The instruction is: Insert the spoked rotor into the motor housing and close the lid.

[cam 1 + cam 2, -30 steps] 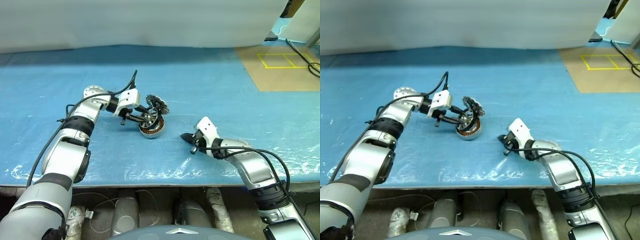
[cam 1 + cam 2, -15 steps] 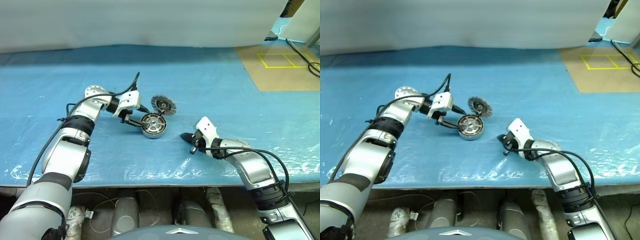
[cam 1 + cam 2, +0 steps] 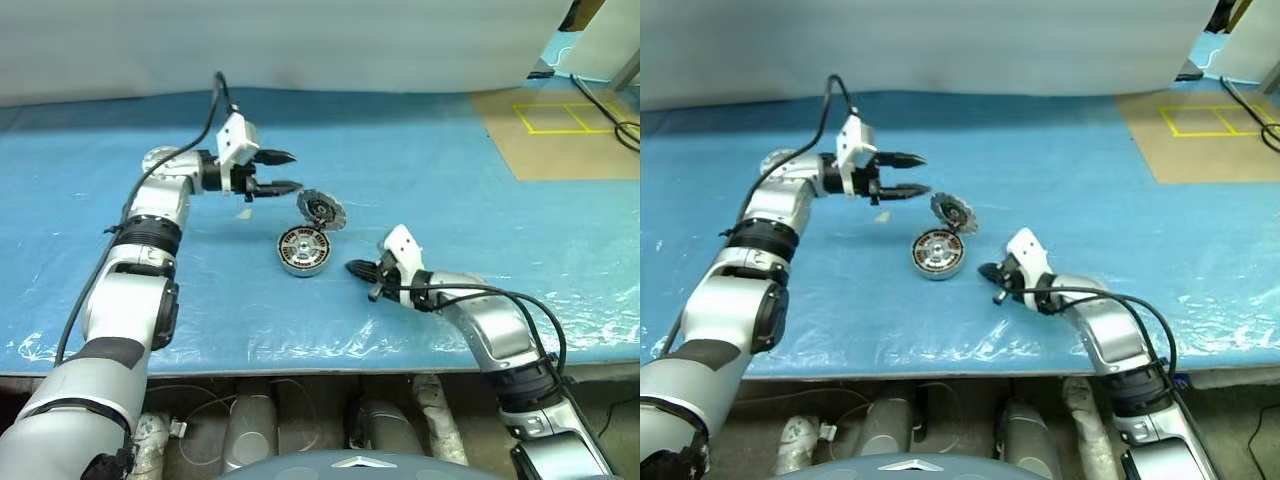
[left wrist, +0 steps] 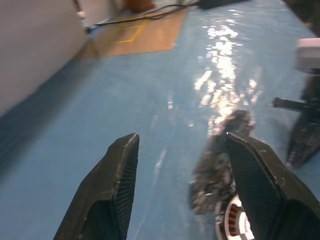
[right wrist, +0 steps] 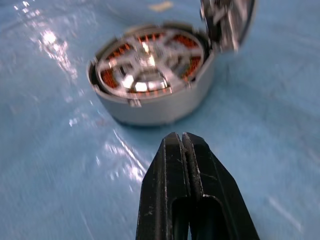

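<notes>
Rotor seated flat in upright housing; lid leans on its rim. Left gripper spread, empty; right gripper pressed together, empty.

Twin head cameras look forward and down over both arms onto the blue desk, sharing almost the whole scene, the motor housing near centre. The right wrist camera sits low and close behind that housing, looking along its closed jaws. The left wrist camera, raised, faces across the desk past its parted jaws, catching the same housing.
</notes>
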`<state>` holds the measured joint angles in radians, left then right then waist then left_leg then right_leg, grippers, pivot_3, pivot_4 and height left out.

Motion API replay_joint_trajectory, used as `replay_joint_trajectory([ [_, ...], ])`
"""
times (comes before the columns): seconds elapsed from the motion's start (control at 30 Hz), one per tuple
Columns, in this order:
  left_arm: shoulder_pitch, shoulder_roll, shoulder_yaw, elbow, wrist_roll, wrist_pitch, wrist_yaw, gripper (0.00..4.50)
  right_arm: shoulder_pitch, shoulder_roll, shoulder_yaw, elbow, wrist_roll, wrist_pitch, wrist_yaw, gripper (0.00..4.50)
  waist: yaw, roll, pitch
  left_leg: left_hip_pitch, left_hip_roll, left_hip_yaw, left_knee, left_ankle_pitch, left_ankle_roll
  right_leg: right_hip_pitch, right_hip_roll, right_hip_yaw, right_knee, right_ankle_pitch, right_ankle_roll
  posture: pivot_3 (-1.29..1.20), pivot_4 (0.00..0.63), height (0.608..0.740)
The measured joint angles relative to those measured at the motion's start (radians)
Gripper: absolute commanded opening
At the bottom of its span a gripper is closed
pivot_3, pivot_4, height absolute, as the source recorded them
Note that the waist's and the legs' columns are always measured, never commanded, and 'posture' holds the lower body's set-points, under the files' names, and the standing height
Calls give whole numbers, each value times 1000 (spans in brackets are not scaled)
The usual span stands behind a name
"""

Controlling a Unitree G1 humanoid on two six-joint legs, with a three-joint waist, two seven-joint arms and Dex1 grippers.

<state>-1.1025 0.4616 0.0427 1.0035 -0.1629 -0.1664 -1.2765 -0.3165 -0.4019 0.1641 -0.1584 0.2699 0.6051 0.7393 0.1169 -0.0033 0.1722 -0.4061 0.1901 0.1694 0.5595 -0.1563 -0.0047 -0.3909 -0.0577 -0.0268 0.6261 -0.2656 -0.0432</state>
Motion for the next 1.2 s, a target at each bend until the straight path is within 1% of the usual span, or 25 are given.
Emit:
replay_joint_trajectory([
  [0.1, -36, 81, 97, 46, -44, 45, 85, 2874, -51, 12, -2, -9, 24, 13, 5, 0, -2, 0, 0, 0, -1, 0, -2, 0, 0, 0, -1, 0, -2, 0, 0, 0, 150, 740],
  [0.17, -21, 127, 139, 36, -77, 91, 79, 2874, -69, 13, -2, -10, 44, 27, 18, 0, -2, 0, 0, 0, -2, 0, -4, 0, 0, 0, -1, 0, -3, 0, 0, 0, 150, 740],
  [0.23, 24, 143, 150, 14, -92, 130, 57, 2874, -74, 13, -2, -15, 62, 40, 30, 0, 6, 0, 0, 0, -1, 1, -5, 0, -1, 0, -1, 0, -3, 0, 0, 0, 150, 740],
  [0.3, 125, 159, 149, -46, -107, 200, 16, 2874, -91, 18, 5, -14, 89, 63, 53, 0, 6, 0, 0, 0, -1, 1, -5, 0, -1, -1, -1, 0, -2, 0, 0, 0, 150, 740],
  [0.4, 232, 176, 148, -121, -128, 299, -11, 2874, -113, 29, 10, -3, 101, 71, 68, 0, 5, -1, 1, -1, 0, 1, -5, 0, -1, -2, -1, 0, -1, 0, 0, 0, 150, 740],
  [0.53, 448, 242, 142, -372, -157, 452, -40, 2874, -199, 94, 36, 111, 89, 49, 66, 0, -19, -1, 1, 0, 0, 2, -5, 0, -1, -2, -1, 1, -1, -2, -3, 0, 150, 740],
  [0.67, 617, 237, 122, -573, -182, 530, -23, 2874, -228, 135, 57, 207, 64, 21, 63, 0, -19, -1, 1, -2, -1, 2, -5, 0, -1, -2, -1, 0, -2, -2, -4, 0, 150, 740],
  [0.73, 676, 208, 107, -672, -190, 528, -11, 2874, -232, 141, 70, 242, 55, 13, 64, 0, -17, -1, 1, -1, -1, 2, -5, 0, -1, -1, -2, 0, -2, -2, -3, 0, 150, 740],
  [0.83, 712, 148, 70, -783, -207, 528, 19, 2874, -237, 140, 87, 268, 36, 6, 72, 0, -18, -1, 1, -1, -1, 2, -3, 0, -1, -1, -2, 0, -1, -2, -4, 0, 150, 740],
  [0.9, 715, 124, 50, -843, -215, 537, 37, 2874, -239, 140, 96, 278, 22, -7, 80, 0, -22, -1, 1, 0, 0, 2, -3, 0, -1, 0, -1, 0, -1, -2, -4, 0, 150, 740],
  [1.07, 718, 107, 25, -898, -238, 554, 55, 2874, -260, 163, 104, 306, 11, -26, 99, 0, -34, -1, 1, 2, 0, 2, -3, 0, -1, 0, 0, 2, -1, -2, -4, 0, 150, 740],
  [1.2, 719, 105, 6, -896, -236, 514, 51, 2874, -297, 230, 100, 377, -17, -76, 56, 0, -41, -1, 1, 1, 0, 2, -3, 0, -1, 0, 0, 2, -1, -2, -4, 0, 150, 740],
])
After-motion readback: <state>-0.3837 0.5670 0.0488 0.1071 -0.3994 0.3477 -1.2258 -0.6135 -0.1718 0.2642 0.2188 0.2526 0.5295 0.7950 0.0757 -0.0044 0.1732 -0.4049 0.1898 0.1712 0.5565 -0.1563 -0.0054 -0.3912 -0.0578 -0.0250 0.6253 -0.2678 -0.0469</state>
